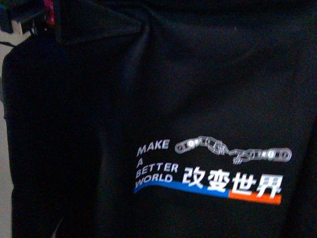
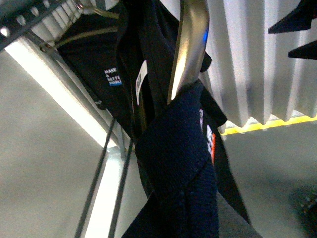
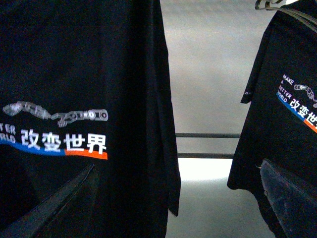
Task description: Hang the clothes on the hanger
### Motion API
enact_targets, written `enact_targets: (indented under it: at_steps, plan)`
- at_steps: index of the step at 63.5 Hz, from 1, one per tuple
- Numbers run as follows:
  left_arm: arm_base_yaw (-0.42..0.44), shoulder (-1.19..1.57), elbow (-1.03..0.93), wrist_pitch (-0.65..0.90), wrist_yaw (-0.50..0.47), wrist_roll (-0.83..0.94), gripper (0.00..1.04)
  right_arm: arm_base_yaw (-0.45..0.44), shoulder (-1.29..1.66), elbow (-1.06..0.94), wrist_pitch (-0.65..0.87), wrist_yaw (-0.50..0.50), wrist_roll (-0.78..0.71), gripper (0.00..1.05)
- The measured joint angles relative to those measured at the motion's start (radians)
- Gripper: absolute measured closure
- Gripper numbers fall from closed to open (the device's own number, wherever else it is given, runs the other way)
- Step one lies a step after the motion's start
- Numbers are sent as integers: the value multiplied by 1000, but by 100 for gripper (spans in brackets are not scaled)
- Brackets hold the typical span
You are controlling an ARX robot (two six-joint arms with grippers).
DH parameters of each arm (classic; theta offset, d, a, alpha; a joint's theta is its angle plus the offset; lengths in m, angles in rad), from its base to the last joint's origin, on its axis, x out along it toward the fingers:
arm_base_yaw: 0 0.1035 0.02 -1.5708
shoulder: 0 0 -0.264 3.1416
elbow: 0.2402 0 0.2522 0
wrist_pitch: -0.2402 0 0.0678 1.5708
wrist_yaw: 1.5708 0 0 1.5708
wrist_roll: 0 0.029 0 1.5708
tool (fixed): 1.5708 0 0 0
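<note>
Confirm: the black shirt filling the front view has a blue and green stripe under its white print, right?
Not quite. The stripe under the white print on the black shirt is blue and orange, not blue and green. The front view shows it, and the right wrist view shows the same.

**Grey room, pleated white panel, bright band low down**

Left wrist view: white pleated panel (image 2: pixel 257 64) in the background, curtain or corrugated sheet, cannot tell which. Yellow strip (image 2: pixel 282 123) runs along its zigzag lower edge, with grey floor (image 2: pixel 277 163) beyond. A plain grey surface (image 2: pixel 34 163) is crossed by a bright white band (image 2: pixel 59 90). Right wrist view: blank grey wall (image 3: pixel 208 64) with an overexposed patch (image 3: pixel 203 173) low down. Front view: only a pale sliver (image 1: pixel 4 198) at the left edge. Dim overall.
</note>
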Motion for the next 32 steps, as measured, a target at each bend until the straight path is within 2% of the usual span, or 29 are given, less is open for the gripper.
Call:
enact_targets:
  at_steps: [26,27,28,30,32]
  plan:
    - [3,-4,-7,12,10,-52,100,0,0,0,0,1,0,7]
    - [3,-4,-7,12,10,-52,100,-3,3,1,-3,-15,5,7]
    - [3,-4,-7,12,10,-52,100,-24,18,12,-28,-79,17,7]
    - [3,-4,-7,12,10,-53,100,-112,88,48,-74,-273,34,7]
    - [3,-4,-8,12,9,-53,100,-228,196,90,-46,-462,31,7]
